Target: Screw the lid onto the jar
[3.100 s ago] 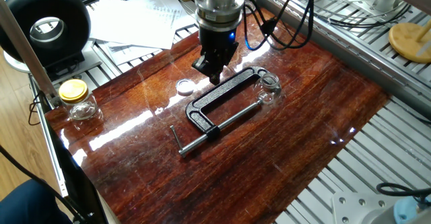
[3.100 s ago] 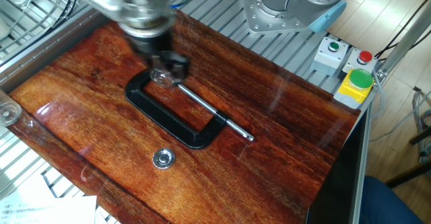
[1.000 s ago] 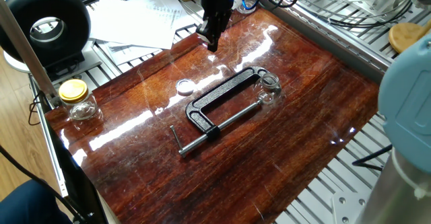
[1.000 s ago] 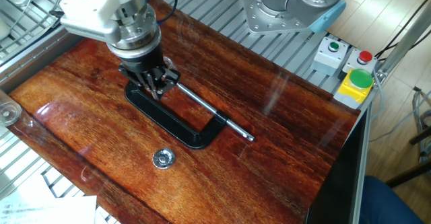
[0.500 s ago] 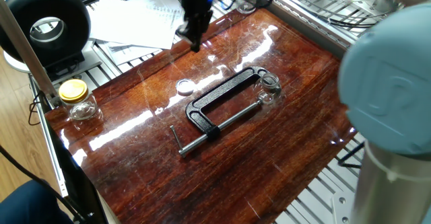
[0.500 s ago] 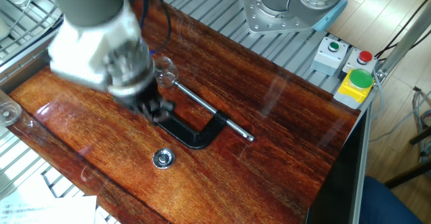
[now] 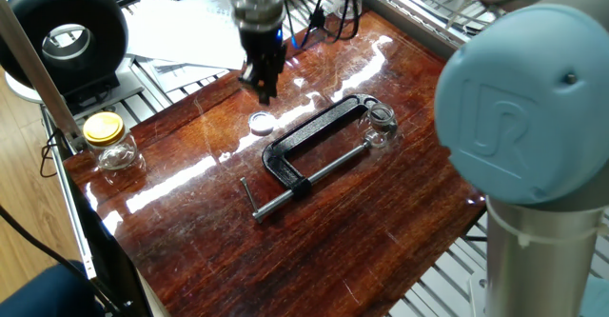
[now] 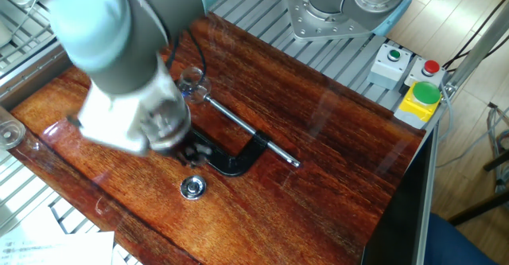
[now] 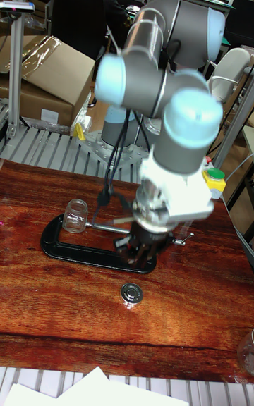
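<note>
The lid (image 7: 261, 122) is a small silvery round cap lying flat on the wooden table, left of the black C-clamp (image 7: 314, 150). In the other fixed view the lid (image 8: 192, 187) sits just in front of the clamp's bend. The jar (image 7: 381, 119), small, squat and clear, stands open-topped at the clamp's far end, also seen as the jar (image 9: 75, 216) in the tall view. My gripper (image 7: 262, 87) hangs well above the table a short way behind the lid, blurred by motion. Its fingers (image 9: 135, 249) stand about half open with nothing between them.
A glass jar with a yellow lid (image 7: 108, 139) stands at the table's left edge. Papers (image 7: 186, 27) and a black round device (image 7: 67, 36) lie beyond the table's back-left edge. A button box (image 8: 413, 86) sits off the table's far corner.
My gripper has travelled from over the clamp near the jar toward the lid, and has come lower. The lid, jar and clamp have not moved.
</note>
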{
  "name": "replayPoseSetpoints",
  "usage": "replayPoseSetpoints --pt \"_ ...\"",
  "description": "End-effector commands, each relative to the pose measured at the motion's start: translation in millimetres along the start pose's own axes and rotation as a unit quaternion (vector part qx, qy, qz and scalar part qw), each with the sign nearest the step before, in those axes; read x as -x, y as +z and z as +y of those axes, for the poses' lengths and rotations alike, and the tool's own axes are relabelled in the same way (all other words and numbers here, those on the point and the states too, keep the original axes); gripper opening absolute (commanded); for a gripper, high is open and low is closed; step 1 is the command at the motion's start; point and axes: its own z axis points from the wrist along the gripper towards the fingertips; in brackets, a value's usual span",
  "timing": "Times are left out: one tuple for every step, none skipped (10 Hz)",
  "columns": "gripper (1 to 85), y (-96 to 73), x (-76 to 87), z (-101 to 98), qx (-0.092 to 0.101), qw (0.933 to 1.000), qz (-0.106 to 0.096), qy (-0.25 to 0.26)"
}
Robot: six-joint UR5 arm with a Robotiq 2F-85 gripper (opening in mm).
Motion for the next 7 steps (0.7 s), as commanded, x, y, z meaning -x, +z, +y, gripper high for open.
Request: replayPoseSetpoints --pt "53.0 28.3 6.7 11.0 0.011 0.9997 -0.001 -0.021" --pt "53.7 30.9 11.9 10.4 0.007 0.9996 -0.012 -0.023" --pt "54.7 33.1 18.8 4.9 -0.003 0.9992 -0.025 -0.029" --pt "55.0 34.5 22.4 8.2 0.005 0.999 -0.033 -0.03" --pt "55.0 35.5 24.5 6.5 0.002 0.9987 -0.038 -0.034" --pt "55.0 38.2 25.5 4.6 0.001 0.9984 -0.042 -0.039" --pt "55.3 41.0 27.5 1.0 -0.002 0.9979 -0.048 -0.043"
